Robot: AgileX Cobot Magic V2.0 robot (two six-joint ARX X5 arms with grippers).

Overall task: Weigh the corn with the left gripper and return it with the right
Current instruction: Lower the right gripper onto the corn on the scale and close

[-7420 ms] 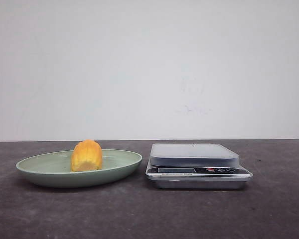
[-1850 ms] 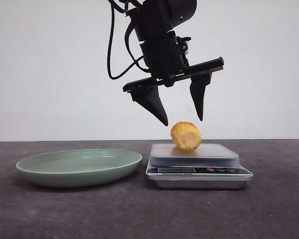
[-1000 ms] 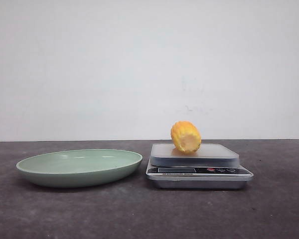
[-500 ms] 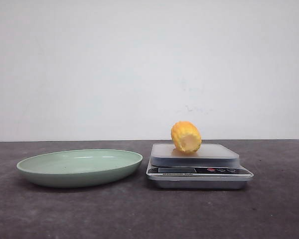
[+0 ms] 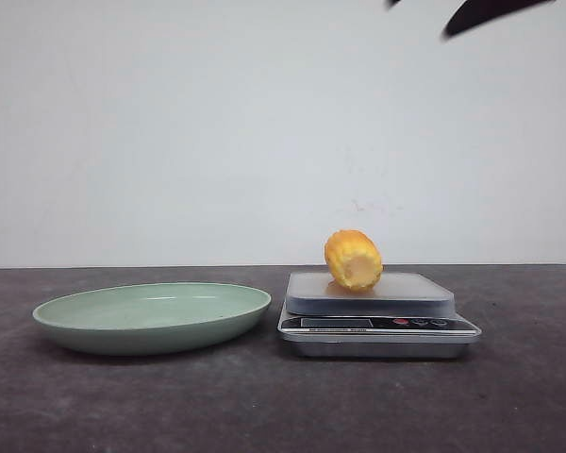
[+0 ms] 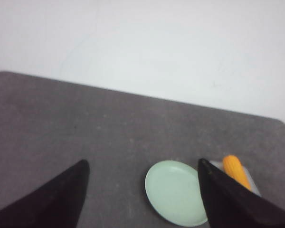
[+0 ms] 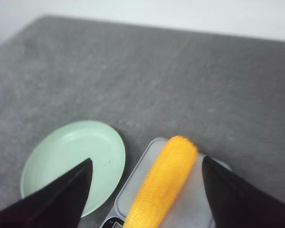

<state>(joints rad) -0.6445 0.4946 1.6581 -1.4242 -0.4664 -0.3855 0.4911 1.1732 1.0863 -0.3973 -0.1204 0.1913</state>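
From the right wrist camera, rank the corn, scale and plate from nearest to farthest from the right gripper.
1. corn: below the open right gripper, lying on the scale.
2. scale: directly under the corn.
3. green plate: beside the scale, toward the robot's left.

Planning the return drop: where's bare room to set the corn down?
The green plate is empty. Bare table runs in front of plate and scale and right of the scale. Only the scale platform is taken, by the corn.
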